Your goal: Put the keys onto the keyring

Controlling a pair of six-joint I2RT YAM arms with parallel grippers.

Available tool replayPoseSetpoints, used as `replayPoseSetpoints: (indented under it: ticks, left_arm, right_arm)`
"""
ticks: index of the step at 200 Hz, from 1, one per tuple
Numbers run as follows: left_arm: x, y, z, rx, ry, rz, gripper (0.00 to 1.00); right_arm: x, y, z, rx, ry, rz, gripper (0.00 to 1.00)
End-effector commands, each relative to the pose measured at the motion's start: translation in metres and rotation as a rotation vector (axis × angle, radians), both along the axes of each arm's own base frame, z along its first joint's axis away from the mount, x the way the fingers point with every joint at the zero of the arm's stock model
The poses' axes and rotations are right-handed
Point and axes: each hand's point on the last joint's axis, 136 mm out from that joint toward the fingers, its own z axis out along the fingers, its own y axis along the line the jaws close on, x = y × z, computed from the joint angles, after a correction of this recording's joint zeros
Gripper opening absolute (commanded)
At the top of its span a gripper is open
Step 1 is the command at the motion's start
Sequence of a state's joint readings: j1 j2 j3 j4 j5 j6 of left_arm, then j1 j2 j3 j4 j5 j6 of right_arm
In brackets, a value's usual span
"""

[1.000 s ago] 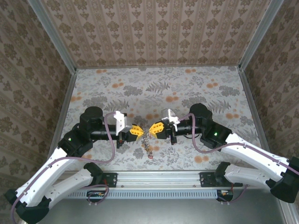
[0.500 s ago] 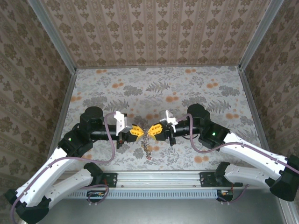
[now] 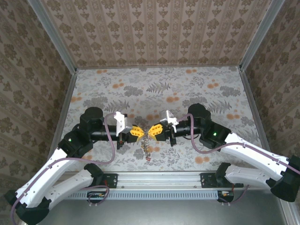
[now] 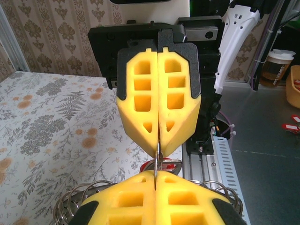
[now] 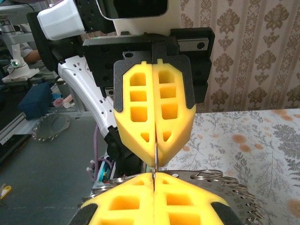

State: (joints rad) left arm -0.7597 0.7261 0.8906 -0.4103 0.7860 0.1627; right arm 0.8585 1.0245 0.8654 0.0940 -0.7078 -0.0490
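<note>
Left pincer (image 3: 140, 132) and right pincer (image 3: 152, 131), both closed, meet tip to tip on one thin wire of the keyring (image 3: 146, 146), which dangles toward 6 o'clock over the worktop (image 3: 211, 93) with a red-headed key (image 3: 149, 158) lowest. Risk: uneven pull could slip the wire, dropping it.

1. No lettering, brand, number or sign could be read in any of the views.
2. A lidded cup (image 4: 274, 70) standing past the bench's edge had a brown band, too blurred to tell whether it bore words.
3. Red tags (image 4: 289, 127) near it showed pale patches, too small to read.
</note>
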Motion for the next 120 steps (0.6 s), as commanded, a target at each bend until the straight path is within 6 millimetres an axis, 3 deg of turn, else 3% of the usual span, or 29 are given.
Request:
replayPoseSetpoints:
  ticks: [1, 47, 120]
  left_arm:
    - [-0.003, -0.001, 0.018, -0.045, -0.073, -0.020, 0.00]
    - [-0.002, -0.002, 0.018, -0.044, -0.074, -0.016, 0.00]
    - [-0.003, -0.002, 0.020, -0.062, -0.064, -0.024, 0.00]
  right_arm:
    - [-0.009, 0.003, 0.029, 0.064, -0.048, 0.044, 0.00]
    - [-0.011, 0.003, 0.029, 0.057, -0.048, 0.048, 0.00]
    - [-0.011, 0.006, 0.008, -0.022, -0.079, 0.025, 0.00]
